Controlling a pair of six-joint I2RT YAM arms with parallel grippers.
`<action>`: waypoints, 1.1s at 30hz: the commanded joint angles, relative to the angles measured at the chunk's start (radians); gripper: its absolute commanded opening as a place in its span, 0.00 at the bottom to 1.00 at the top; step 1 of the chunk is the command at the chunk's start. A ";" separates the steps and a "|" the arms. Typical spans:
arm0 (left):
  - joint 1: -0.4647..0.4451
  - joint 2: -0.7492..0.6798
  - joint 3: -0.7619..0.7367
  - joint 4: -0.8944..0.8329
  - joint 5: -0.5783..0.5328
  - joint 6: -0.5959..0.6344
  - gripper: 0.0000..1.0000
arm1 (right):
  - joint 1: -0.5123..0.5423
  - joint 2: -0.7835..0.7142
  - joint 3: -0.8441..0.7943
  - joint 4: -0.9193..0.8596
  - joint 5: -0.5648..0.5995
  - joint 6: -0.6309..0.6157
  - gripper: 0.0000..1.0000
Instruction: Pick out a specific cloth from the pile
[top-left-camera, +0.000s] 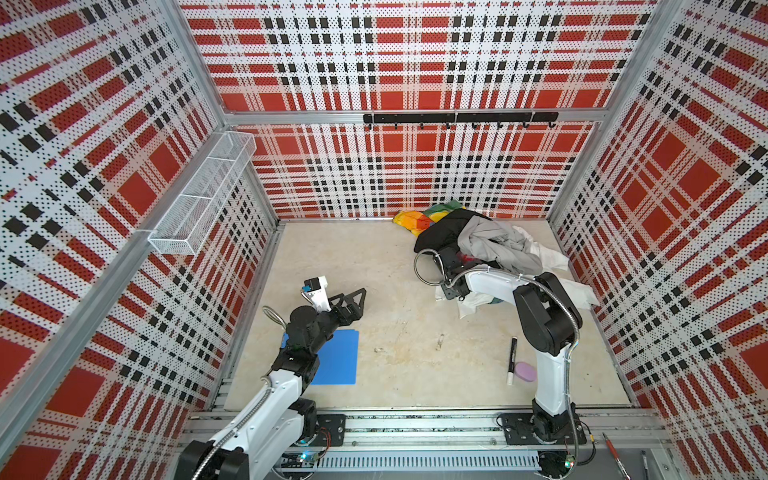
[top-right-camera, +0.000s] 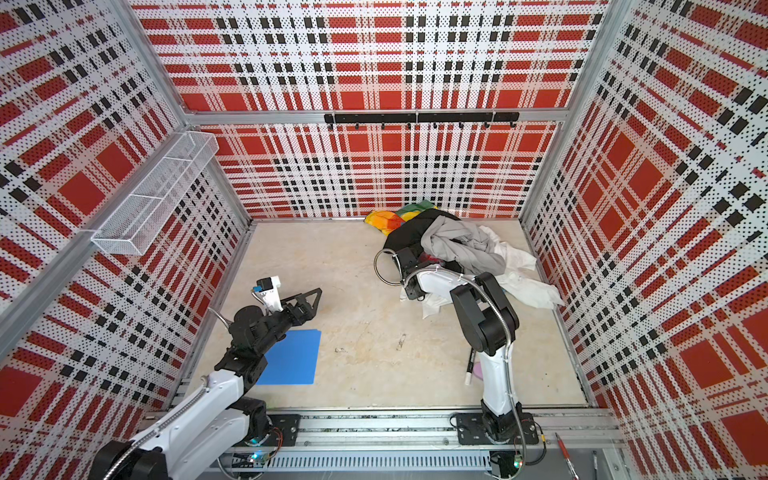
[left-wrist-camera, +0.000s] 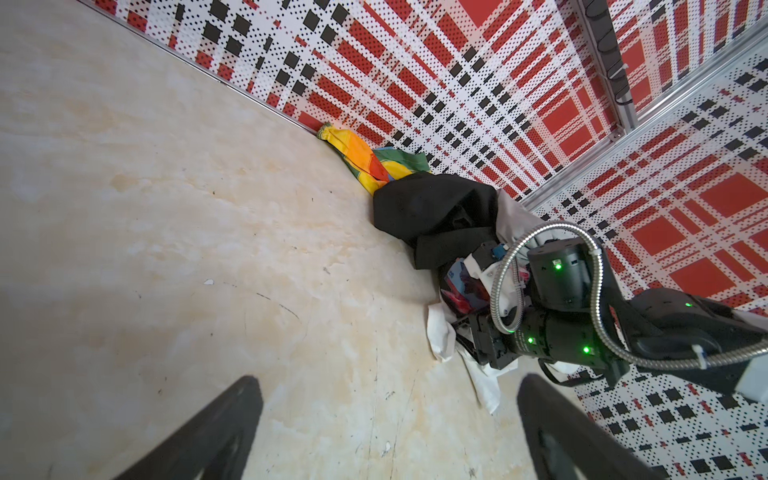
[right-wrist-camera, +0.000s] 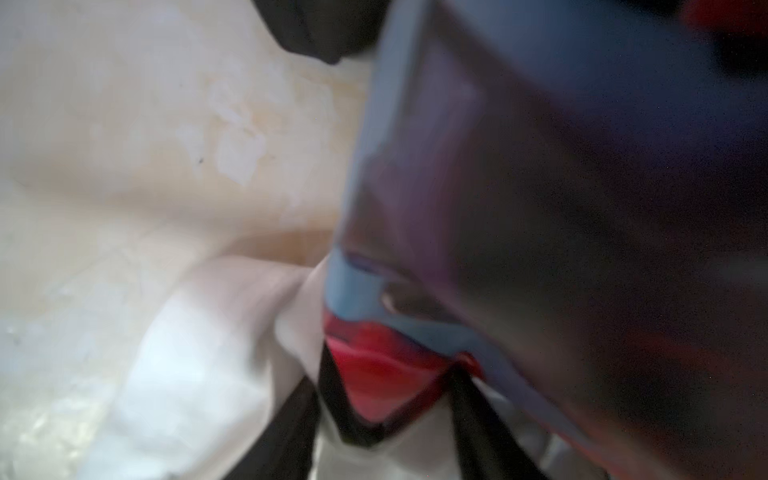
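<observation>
Now, in both top views, right arm bends low, wrist buried in the pile; the cloth trails from its right edge. Left wrist view: left gripper spread wide above the table. Right wrist view: right gripper too blurred to read, apart or clamped.

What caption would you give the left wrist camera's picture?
Right arm at the corner pile: white cloth beneath it, black cloth and rainbow cloth beyond.

Beige table. Heaped grey, black and rainbow cloths: the pile. White, spilling from the pile's right side: the cloth. In front of the pile: marker, lilac oval. Well left of the pile: blue mat, left claw, spread wide.
</observation>
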 joint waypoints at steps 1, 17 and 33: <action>0.010 -0.009 0.010 0.015 0.005 0.007 0.99 | 0.000 0.015 0.026 0.031 0.021 0.001 0.22; 0.008 -0.017 0.006 0.014 0.004 0.001 0.99 | -0.004 -0.258 0.311 0.002 -0.013 -0.076 0.00; -0.002 -0.042 -0.018 0.025 -0.016 -0.005 0.99 | -0.066 -0.130 0.323 -0.036 -0.018 -0.049 0.00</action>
